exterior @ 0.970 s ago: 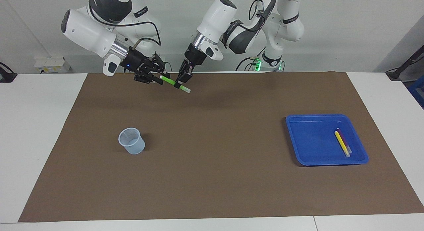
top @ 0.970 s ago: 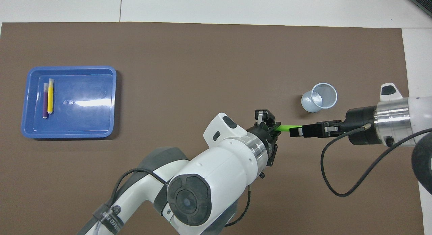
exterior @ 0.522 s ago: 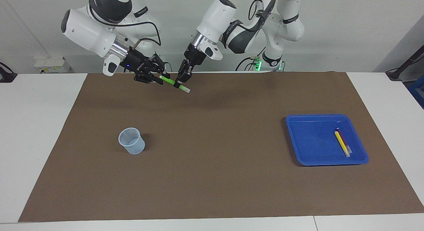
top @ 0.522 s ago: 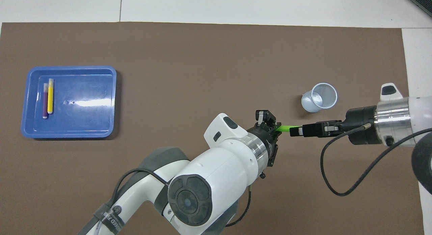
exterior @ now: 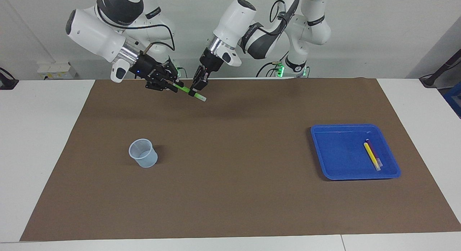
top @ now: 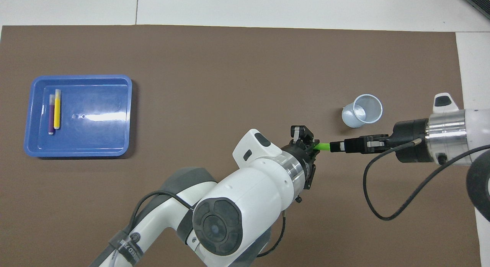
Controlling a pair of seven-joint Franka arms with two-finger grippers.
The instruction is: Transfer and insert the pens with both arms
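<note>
Holding item, one: green pen (exterior: 184, 89), slim, short, with a pale cap end, carried in the air over the brown mat (exterior: 230, 193) at the robots' edge of the table (exterior: 43, 135).

Handling, as judged: light, rigid, smooth-barrelled, so liable to swivel or slip in a narrow pinch; best taken across the barrel near mid-length, clear of the cap.

Left tool (exterior: 198, 86): clamped on the pen toward its pale end, arm reaching down steeply from above, wrist angled toward the right arm's end.

Right tool (exterior: 172, 83): set around the pen's opposite end, arm angled down, pointing along the pen; whether its grip is firm cannot be told.

Stage, as judged: hand-over between the arms, release not yet made.

Remaining stock: yellow pen (exterior: 371, 155) and purple pen (exterior: 374, 154), lying side by side, touching, in the blue tray (exterior: 335, 171) toward the left arm's end.

Receptacle: pale cup (exterior: 143, 153), upright on the mat toward the right arm's end, holding no pen.
</note>
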